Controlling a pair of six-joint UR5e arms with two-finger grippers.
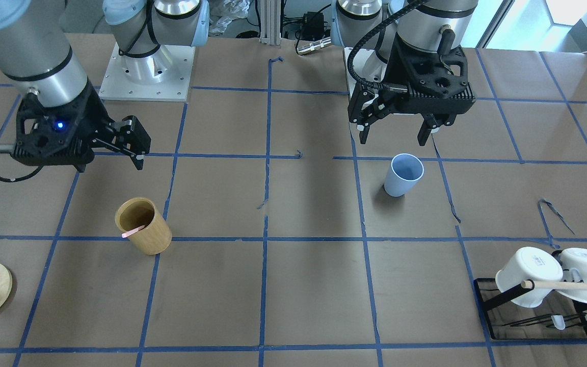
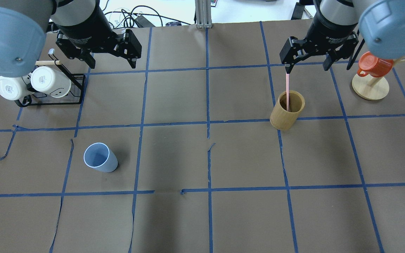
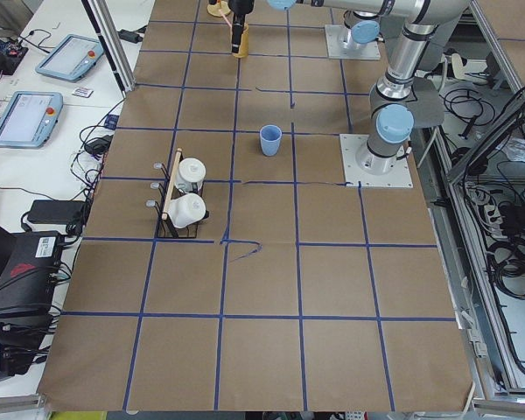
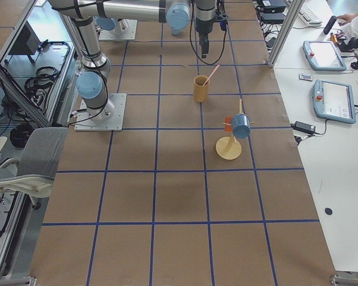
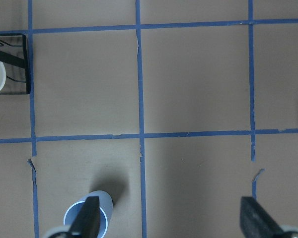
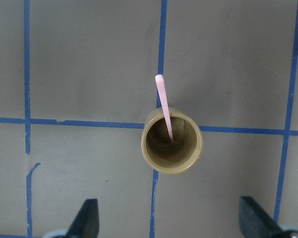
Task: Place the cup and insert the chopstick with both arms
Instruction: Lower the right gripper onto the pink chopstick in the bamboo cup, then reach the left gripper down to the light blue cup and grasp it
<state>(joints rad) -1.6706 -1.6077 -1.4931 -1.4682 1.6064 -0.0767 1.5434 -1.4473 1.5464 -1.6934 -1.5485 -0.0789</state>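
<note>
The light-blue cup [image 2: 100, 162] stands upright on the table's left half; it also shows in the front view [image 1: 404, 175]. My left gripper [image 2: 111, 63] is open and empty, high above and behind the cup; in the left wrist view [image 5: 171, 220] one finger covers part of the cup [image 5: 105, 214]. One pink chopstick [image 2: 287, 89] leans inside a tan bamboo cylinder [image 2: 287, 114]. My right gripper [image 2: 307, 67] hangs open and empty above that cylinder; in the right wrist view [image 6: 169, 220] the chopstick [image 6: 164, 109] stands free of the fingers.
A black rack [image 2: 77, 89] with two white mugs [image 2: 49, 81] and a long wooden rod sits at the far left. An orange cup [image 2: 374, 66] hangs on a round wooden stand [image 2: 370, 89] at the far right. Blue tape lines grid the brown table.
</note>
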